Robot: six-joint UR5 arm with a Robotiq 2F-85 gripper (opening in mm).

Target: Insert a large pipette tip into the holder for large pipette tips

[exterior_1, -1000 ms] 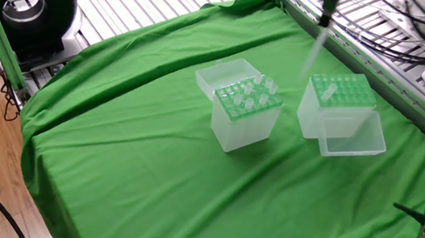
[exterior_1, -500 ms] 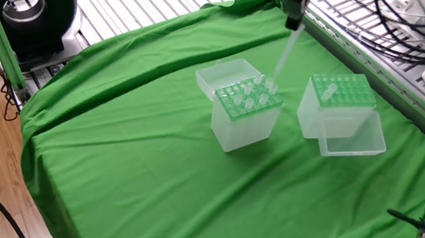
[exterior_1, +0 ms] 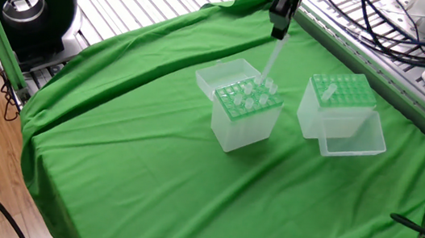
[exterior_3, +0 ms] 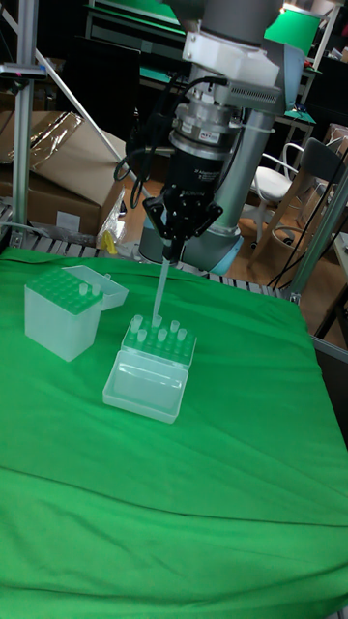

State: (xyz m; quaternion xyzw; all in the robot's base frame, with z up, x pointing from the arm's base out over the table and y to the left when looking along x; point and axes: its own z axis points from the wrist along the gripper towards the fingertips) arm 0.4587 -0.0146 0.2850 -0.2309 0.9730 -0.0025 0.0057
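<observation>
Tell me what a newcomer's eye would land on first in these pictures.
The bright green cloth draped over most of the table, first. Next, the gripper hanging over its middle, shut on a long pipette tip that points down at the box bristling with clear tips. Then the other box, standing apart from it, its green top plate nearly bare and its clear lid hinged open.

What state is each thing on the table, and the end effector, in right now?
end effector: shut on large pipette tip.
large pipette tip: held near upright, over tip-filled box.
tip-filled box: lid open.
green-grid holder: lid open, mostly empty.
</observation>
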